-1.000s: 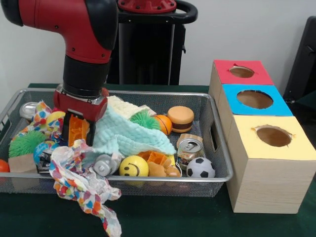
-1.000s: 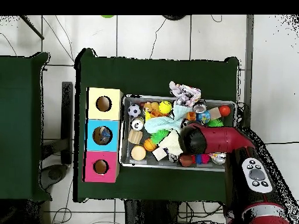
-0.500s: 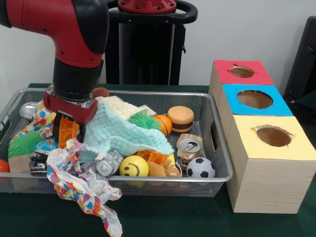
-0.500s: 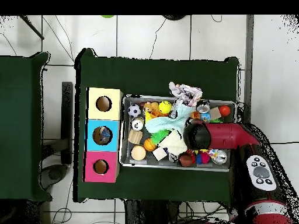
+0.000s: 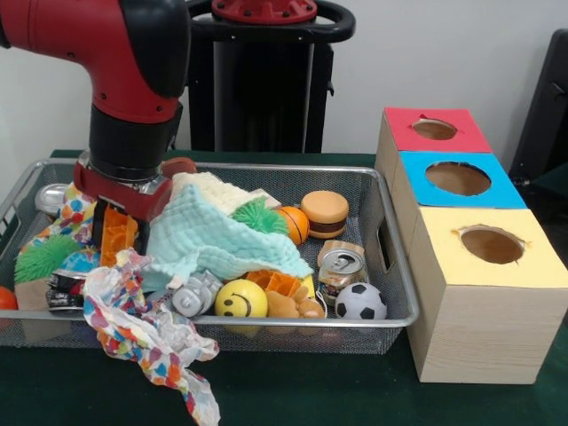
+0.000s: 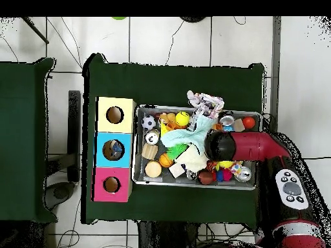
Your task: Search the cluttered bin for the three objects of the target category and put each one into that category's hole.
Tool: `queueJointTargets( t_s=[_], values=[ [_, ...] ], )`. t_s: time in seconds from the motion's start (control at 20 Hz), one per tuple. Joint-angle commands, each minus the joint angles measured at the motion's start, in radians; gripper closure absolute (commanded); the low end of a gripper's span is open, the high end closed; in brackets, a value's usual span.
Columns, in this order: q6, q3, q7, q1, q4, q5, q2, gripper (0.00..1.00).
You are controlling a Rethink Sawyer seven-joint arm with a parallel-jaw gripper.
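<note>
A: The bin point(image 5: 390, 266), front view first: silver mesh, standing on the green surface point(image 5: 293, 390) just left of the row of three boxes. It is heaped with clutter.

B: Where is the arm?

A: It comes down into the bin's left half. The jaws point(image 5: 120, 232) are low among the things there, next to an orange waffle-patterned piece point(image 5: 118, 238) and against a pale mint cloth point(image 5: 213, 235). I cannot tell whether they are open or closed.

B: Any clear plastic pieces?

A: One that I can make out from this side, a crumpled bottle beside the smiley ball. I see a drink can point(image 5: 341, 266), a soccer ball point(image 5: 361, 302), a yellow smiley ball point(image 5: 240, 299), a toy burger point(image 5: 325, 213) and a dotted paper wad point(image 5: 146, 333) hanging over the near rim.

B: And the red-topped box point(image 5: 435, 133)?

A: Farthest of the three, its hole point(image 5: 435, 130) round and unblocked, with the blue-topped box point(image 5: 457, 180) and the yellow-topped box point(image 5: 491, 248) nearer the camera.

B: Now from overhead.

A: The bin point(image 6: 137, 145) lies right of the boxes, touching or nearly so. The red top point(image 6: 111, 185) is lowest in the picture, its hole point(image 6: 111, 185) dark. The arm point(image 6: 249, 147) reaches in from the right and hides the jaws. The mint cloth point(image 6: 187, 134) spreads left of it, the paper wad point(image 6: 205, 102) at the upper rim
</note>
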Motion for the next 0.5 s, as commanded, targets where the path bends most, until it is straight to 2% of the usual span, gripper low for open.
queueJointTargets(
  t_s=[0.05, 0.2, 0.4, 0.5],
  values=[
    [0.224, 0.052, -0.248, -0.081, 0.006, 0.007, 0.016, 0.0],
    [0.327, 0.076, -0.291, -0.099, 0.044, 0.041, -0.023, 0.0],
    [0.372, 0.099, -0.302, -0.111, 0.068, 0.052, -0.045, 0.0],
    [0.364, 0.117, -0.301, -0.126, 0.082, 0.054, -0.048, 0.0]
  ],
)
